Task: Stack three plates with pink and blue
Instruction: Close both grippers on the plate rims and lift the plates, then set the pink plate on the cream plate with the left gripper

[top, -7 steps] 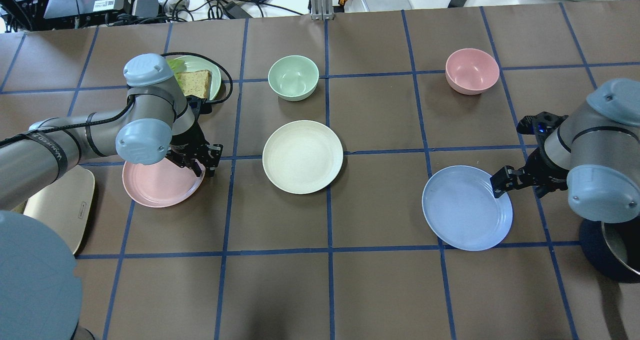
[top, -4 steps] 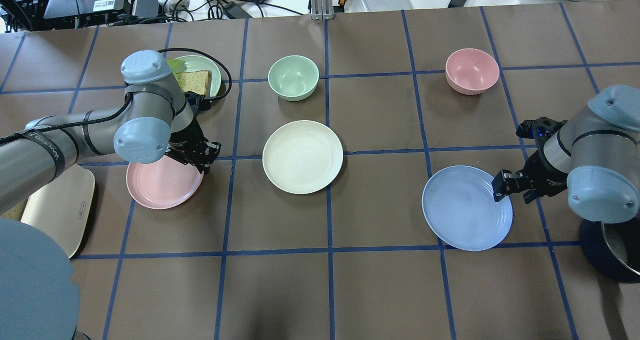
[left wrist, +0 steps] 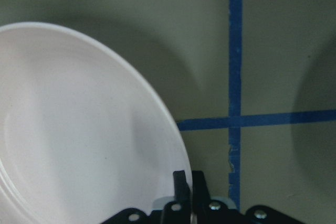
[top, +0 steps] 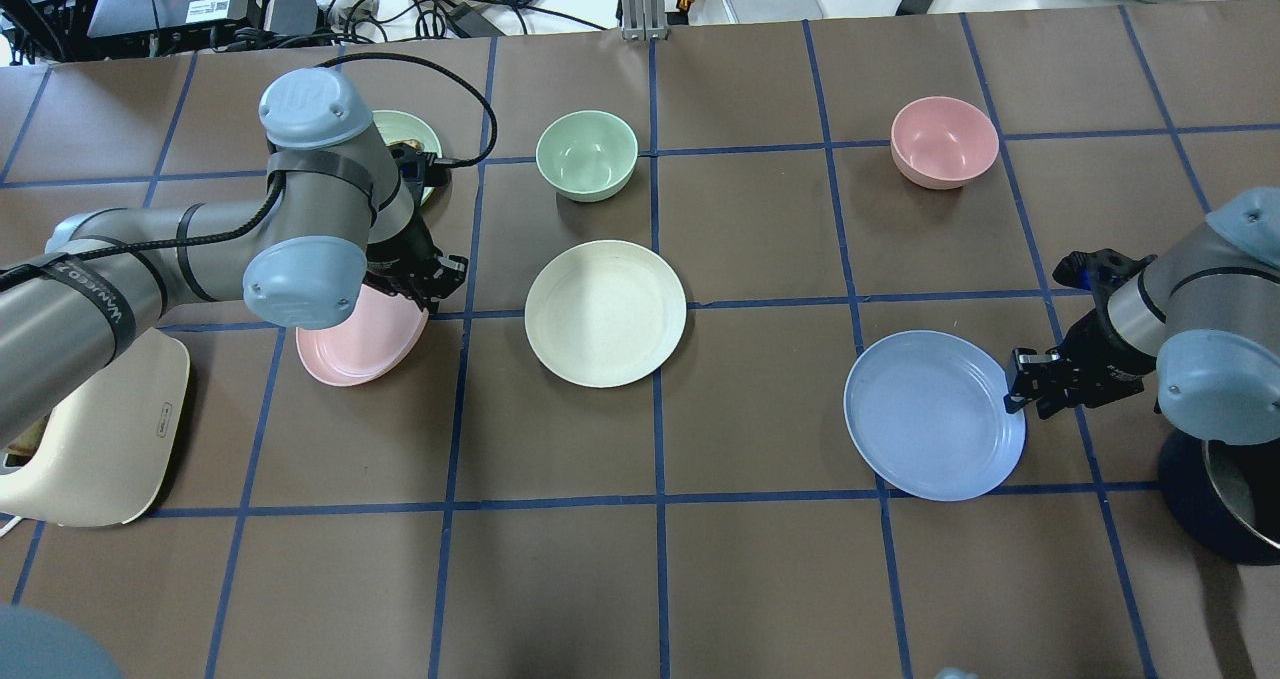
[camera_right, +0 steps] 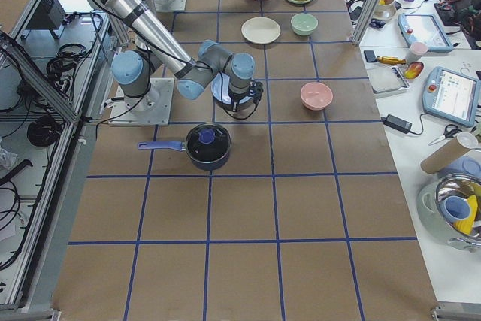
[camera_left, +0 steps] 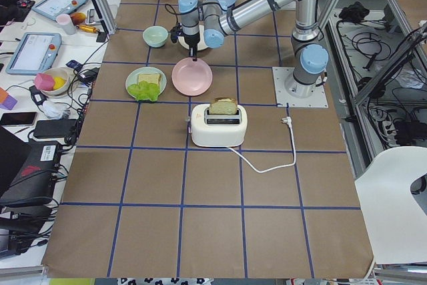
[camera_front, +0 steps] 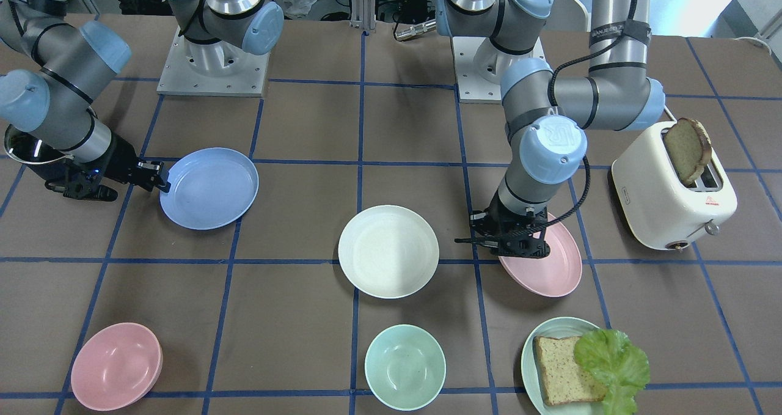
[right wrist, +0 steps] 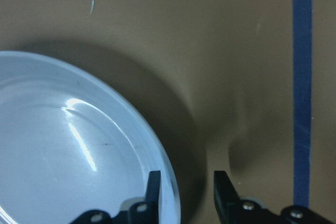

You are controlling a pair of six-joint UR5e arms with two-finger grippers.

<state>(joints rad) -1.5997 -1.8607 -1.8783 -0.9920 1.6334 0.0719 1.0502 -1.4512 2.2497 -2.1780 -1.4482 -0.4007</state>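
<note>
Pink plate [top: 355,351], left of centre overhead: grips its rim with left gripper [top: 420,299] clenched, holds it tilted. Straddles rim of blue plate [top: 930,414], lower right, with right gripper [top: 1014,383] spread.

Toaster [camera_front: 666,201], pink bowl [camera_front: 116,366], mint bowl [camera_front: 405,366], green plate [camera_front: 544,329] sit apart.

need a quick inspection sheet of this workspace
surface: brown table, blue tape grid
job's things: pink plate tilted in left gripper; cream plate flat, centre; blue plate flat
clutter: mint bowl, pink bowl, green plate with bread and lettuce, toaster, pot
grippers: left shut on pink plate's rim; right gripper open, astride blue plate's rim
cables: toaster cord loose on table; black cable looped over left wrist
surroundings: tablets and wires beyond the table
</note>
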